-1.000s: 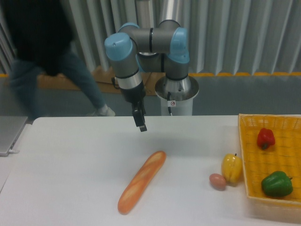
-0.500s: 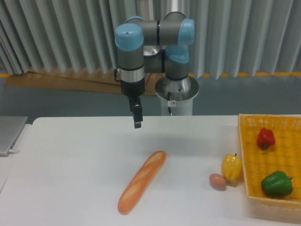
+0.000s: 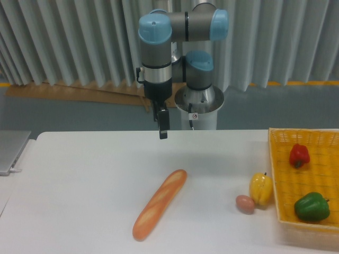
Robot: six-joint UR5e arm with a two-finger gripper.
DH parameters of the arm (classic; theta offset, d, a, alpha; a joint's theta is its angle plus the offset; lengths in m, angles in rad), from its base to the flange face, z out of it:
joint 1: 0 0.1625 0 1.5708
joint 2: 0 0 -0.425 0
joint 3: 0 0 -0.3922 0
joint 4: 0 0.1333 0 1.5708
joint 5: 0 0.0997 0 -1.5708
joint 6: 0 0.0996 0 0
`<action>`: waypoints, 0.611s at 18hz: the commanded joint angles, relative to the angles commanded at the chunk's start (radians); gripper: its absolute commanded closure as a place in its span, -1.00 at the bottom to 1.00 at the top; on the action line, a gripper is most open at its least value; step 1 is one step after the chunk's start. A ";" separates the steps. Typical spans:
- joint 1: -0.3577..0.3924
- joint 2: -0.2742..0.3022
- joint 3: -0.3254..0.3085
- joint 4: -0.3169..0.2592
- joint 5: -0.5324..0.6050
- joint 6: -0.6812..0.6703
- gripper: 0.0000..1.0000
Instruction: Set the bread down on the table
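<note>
Already down: the long orange-tan baguette (image 3: 159, 205) lies on the white tabletop (image 3: 79, 185), below and toward the camera from the empty end effector (image 3: 163, 133), whose opening cannot be told. Likely light, stiff; best grasped mid-length.

Yellow basket (image 3: 280, 180) cut off by the right edge at 3 o'clock, grey laptop-like slab (image 3: 10, 151) cut off by the left edge at 9 o'clock, gripper (image 3: 163, 130) seen edge-on, finger gap unreadable, table (image 3: 79, 180) cropped at the bottom edge.
</note>
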 joint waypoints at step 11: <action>0.005 -0.005 0.000 -0.021 0.091 0.048 -1.00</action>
